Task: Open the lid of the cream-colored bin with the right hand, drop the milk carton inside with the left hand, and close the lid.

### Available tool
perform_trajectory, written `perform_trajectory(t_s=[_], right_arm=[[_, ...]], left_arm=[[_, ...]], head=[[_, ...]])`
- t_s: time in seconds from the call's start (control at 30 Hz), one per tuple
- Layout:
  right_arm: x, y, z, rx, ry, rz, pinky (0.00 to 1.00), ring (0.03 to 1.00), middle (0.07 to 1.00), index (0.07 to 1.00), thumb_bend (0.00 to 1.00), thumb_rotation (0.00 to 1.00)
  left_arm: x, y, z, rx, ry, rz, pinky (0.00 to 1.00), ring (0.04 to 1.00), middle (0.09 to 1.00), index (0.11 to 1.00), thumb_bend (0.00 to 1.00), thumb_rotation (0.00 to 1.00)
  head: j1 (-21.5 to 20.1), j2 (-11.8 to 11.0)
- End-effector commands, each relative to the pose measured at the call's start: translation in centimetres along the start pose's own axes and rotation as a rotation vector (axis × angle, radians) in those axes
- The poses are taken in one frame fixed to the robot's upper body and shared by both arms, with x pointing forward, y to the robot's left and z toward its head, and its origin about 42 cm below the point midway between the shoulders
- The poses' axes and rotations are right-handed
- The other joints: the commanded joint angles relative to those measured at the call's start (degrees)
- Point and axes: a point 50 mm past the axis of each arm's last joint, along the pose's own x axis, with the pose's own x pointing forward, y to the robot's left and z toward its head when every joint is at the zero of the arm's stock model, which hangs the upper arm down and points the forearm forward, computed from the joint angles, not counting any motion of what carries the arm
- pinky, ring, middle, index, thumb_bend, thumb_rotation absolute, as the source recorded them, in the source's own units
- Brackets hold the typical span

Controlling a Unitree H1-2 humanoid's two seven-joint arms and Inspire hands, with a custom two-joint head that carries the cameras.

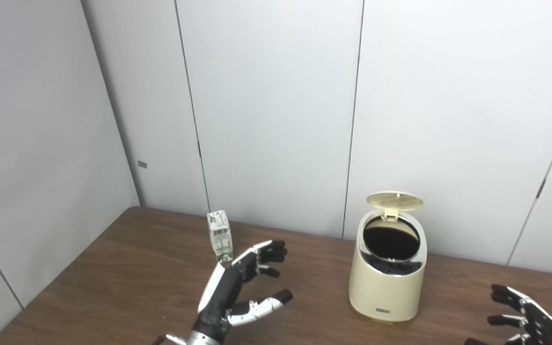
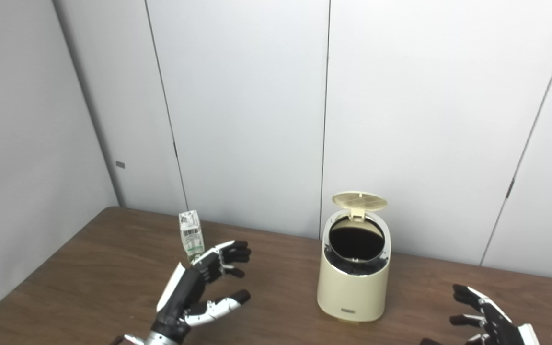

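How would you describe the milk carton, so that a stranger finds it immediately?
On the brown table, look left of the cream-colored bin, near the back wall. The milk carton stands upright just behind the left hand: small, white, with green print.

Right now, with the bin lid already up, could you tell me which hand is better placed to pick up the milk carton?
Left. The left hand is open just in front of the milk carton, while the right hand sits beyond the bin, far from it.
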Motion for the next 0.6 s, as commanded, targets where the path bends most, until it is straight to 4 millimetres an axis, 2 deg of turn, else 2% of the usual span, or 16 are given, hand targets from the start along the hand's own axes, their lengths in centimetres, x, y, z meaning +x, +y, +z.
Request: perform_trajectory(t_s=[0.0, 0.07, 0.2, 0.27, 0.57], right_arm=[[1.0, -0.7, 1.9, -0.001, -0.097, -0.025, 0.30, 0.649, 0.809, 0.792, 0.97, 0.38], [1.0, -0.7, 1.9, -0.001, -0.095, -0.027, 0.30, 0.638, 0.801, 0.788, 0.97, 0.38], [1.1, -0.8, 1.7, -0.006, -0.094, -0.028, 0.29, 0.631, 0.795, 0.785, 0.97, 0.39], [1.2, -0.8, 1.6, 0.002, -0.094, -0.025, 0.29, 0.633, 0.796, 0.783, 0.97, 0.39], [1.5, -0.8, 1.6, 0.007, -0.098, -0.016, 0.28, 0.624, 0.795, 0.777, 0.96, 0.40]], left_arm=[[2.3, 2.1, 2.1, 0.061, -0.090, 0.029, 0.62, 0.739, 0.765, 0.802, 0.73, 0.26], [3.0, 4.1, 2.7, 0.110, -0.101, 0.042, 0.62, 0.728, 0.761, 0.801, 0.74, 0.25], [3.9, 7.0, 3.7, 0.157, -0.111, 0.081, 0.61, 0.698, 0.748, 0.787, 0.74, 0.15], [4.2, 8.2, 4.0, 0.186, -0.111, 0.096, 0.58, 0.686, 0.741, 0.777, 0.75, 0.11], [5.7, 11.5, 4.4, 0.243, -0.088, 0.170, 0.55, 0.695, 0.748, 0.764, 0.79, 0.03]], head=[[0.5, 0.0], [0.5, 0.0], [1.0, 0.1], [1.2, 0.1], [1.7, 0.3]])
